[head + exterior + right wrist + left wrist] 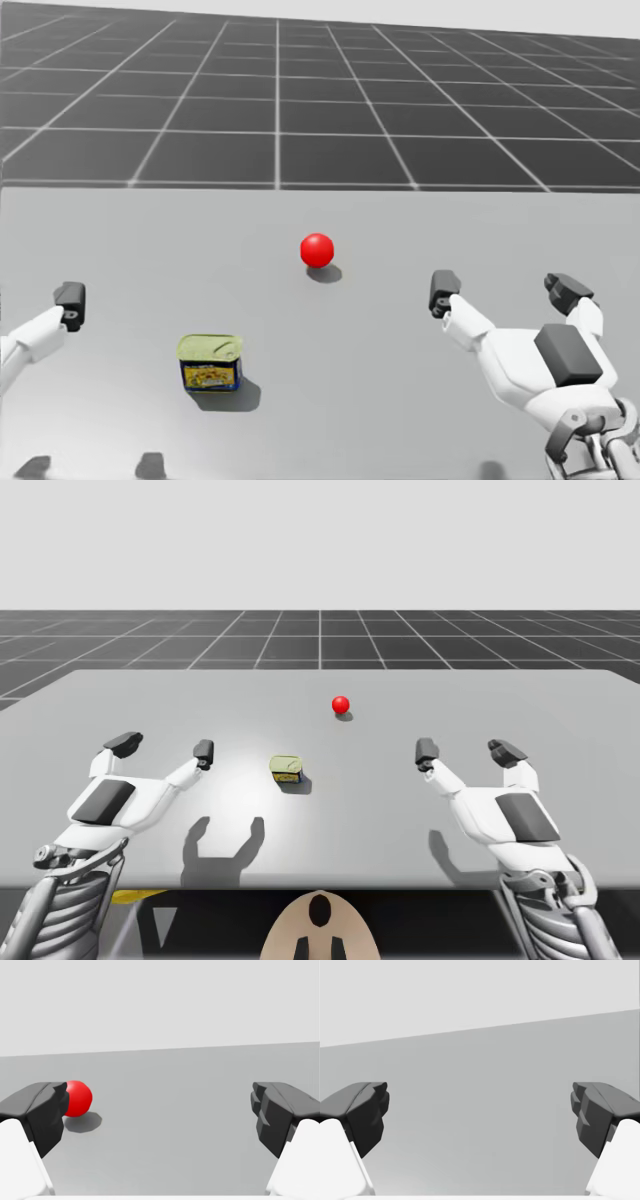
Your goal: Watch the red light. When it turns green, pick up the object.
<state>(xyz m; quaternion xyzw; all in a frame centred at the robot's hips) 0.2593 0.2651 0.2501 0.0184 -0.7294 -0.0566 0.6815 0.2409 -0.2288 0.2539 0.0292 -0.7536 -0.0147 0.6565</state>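
The squat can (pixel 210 362) has a yellow-green lid and blue-and-yellow sides.

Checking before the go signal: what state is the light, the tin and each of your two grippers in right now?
Round red signal light: red, not green.
Small squat tin with a yellow-green lid: upright, nothing touching it.
Left gripper: open, empty.
Right gripper: open, empty.

left tool (pixel 165 748) spread wide, right tool (pixel 466 750) likewise
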